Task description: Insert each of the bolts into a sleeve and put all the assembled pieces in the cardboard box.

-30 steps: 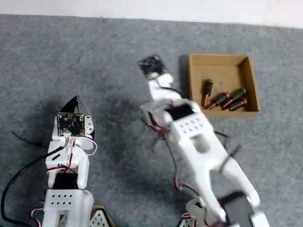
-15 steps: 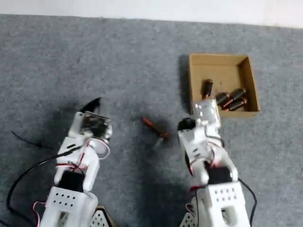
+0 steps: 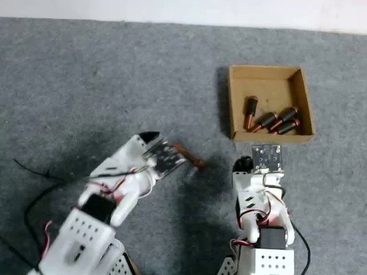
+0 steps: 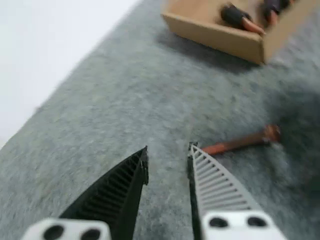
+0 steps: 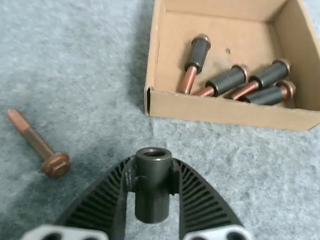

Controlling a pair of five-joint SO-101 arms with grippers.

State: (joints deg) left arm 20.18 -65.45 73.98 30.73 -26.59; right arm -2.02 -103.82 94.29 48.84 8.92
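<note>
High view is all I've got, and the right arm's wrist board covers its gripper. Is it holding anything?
Observer: Yes. In the right wrist view, the right gripper is shut on a black sleeve, whose open end points out past the fingertips.
Operator: Bolt in it?
Observer: No. The bore looks empty. The bolt lies on the grey mat, apart from that gripper.
Operator: Left gripper on the bolt?
Observer: No. In the left wrist view, the left gripper is open. The bolt's tip lies right by the white finger, outside the gap. I can't tell whether they touch.
</note>
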